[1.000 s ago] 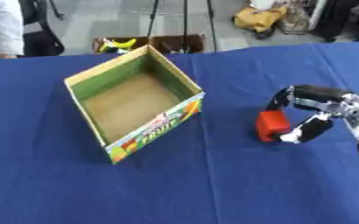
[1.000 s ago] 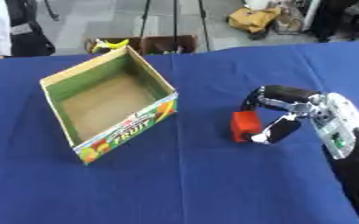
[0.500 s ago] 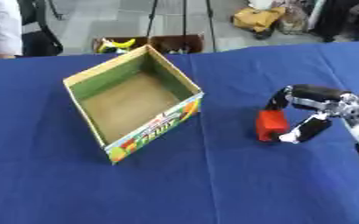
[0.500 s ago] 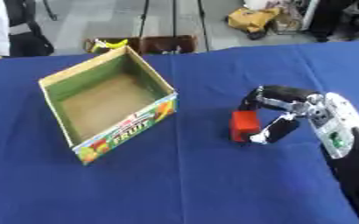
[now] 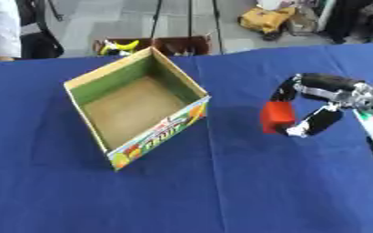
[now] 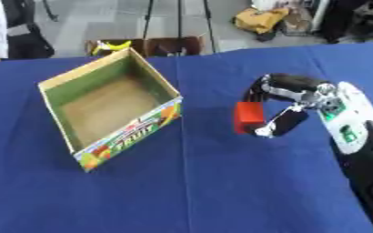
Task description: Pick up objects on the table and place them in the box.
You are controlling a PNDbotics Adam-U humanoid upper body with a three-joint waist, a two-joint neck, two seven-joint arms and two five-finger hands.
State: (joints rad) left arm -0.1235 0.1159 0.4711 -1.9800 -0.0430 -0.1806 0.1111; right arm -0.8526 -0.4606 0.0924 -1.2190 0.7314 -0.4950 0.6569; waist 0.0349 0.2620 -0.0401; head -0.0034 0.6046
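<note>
The red block [image 5: 279, 117] sat to the right of the box [image 5: 135, 107], apart from it, with a strip of bare blue tabletop [image 5: 221, 182] between the two. It was a little above the cloth; it had left the surface. The right hand [image 6: 289, 103] was curled round it, fingers [image 5: 284, 90] arched over the top and the thumb [image 5: 310, 124] hooked against the block's right side, so the hand was closed on the block rather than spread. The step in hand looked to be the pick-up, with the grasp made and the carry not yet done. The next move would call for lifting the block above the box's near right wall, bringing it leftward over the open, empty-looking interior, and only then spreading the fingers. The left hand showed in neither view.
</note>
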